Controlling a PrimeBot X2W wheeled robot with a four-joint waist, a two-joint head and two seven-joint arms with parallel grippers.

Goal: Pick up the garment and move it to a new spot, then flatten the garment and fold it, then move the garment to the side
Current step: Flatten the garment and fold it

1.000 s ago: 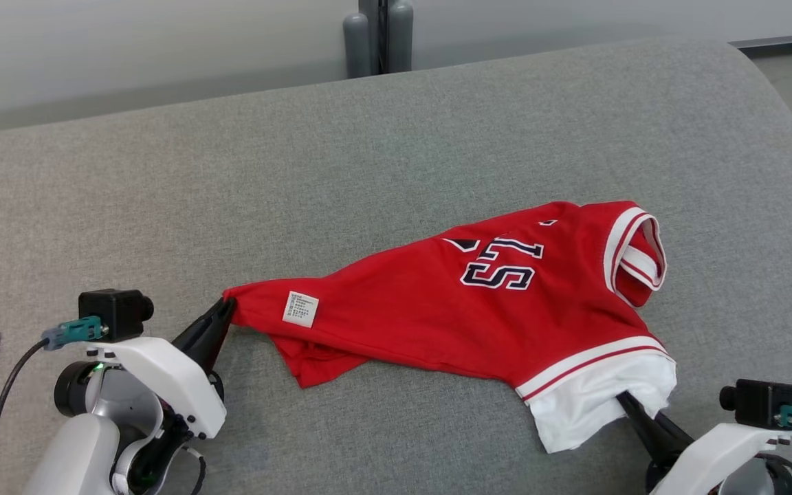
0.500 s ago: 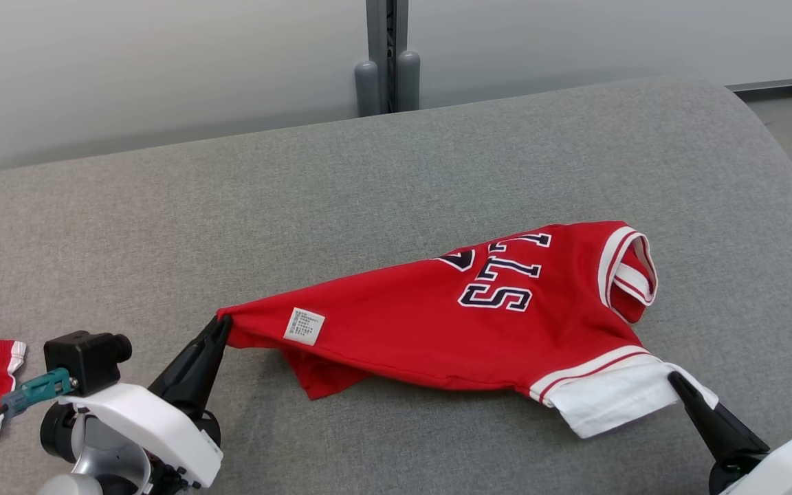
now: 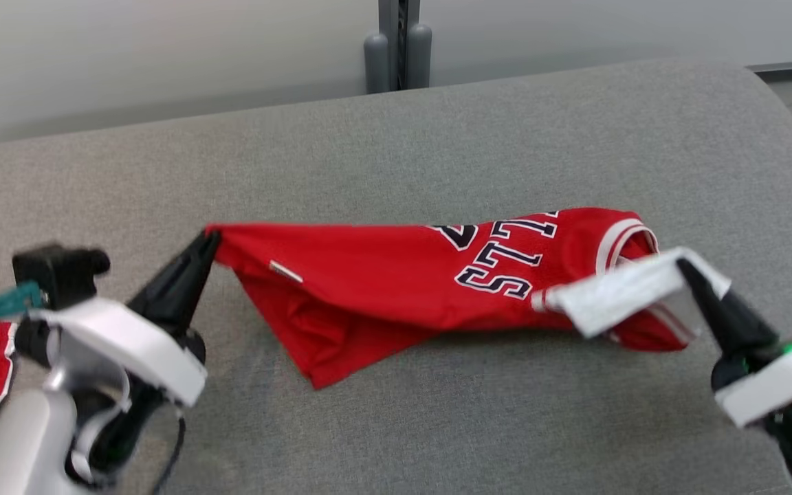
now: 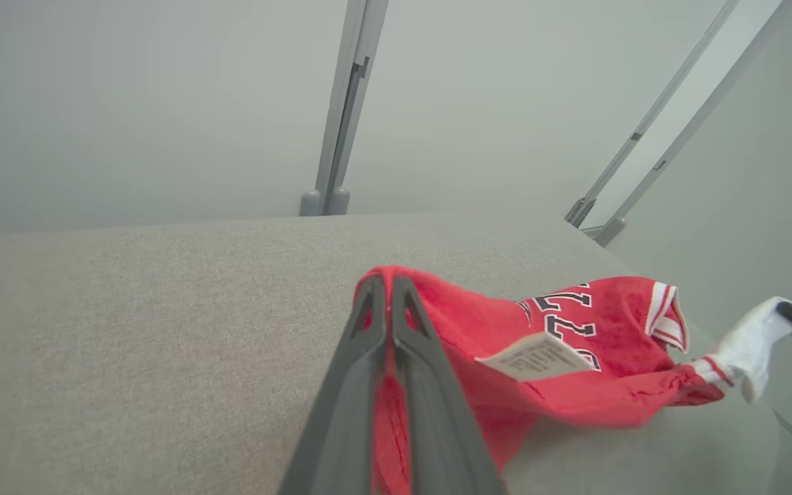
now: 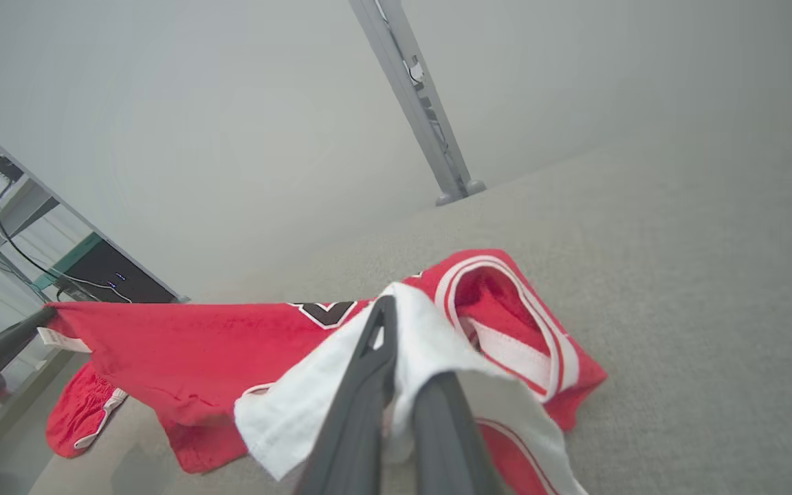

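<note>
Soft red knit jersey (image 3: 368, 282) sags between claws, likely light and limp. Left gripper (image 3: 209, 242) clenched on its corner, right gripper (image 3: 683, 265) clenched on its white panel (image 3: 616, 292). Edge holds suit.

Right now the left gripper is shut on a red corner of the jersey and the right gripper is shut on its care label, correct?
Not quite. The right gripper is shut on the jersey's white sleeve, not its care label, which hangs free near the left gripper. The right wrist view shows this. The left gripper is shut on a red corner, as you said.
</note>
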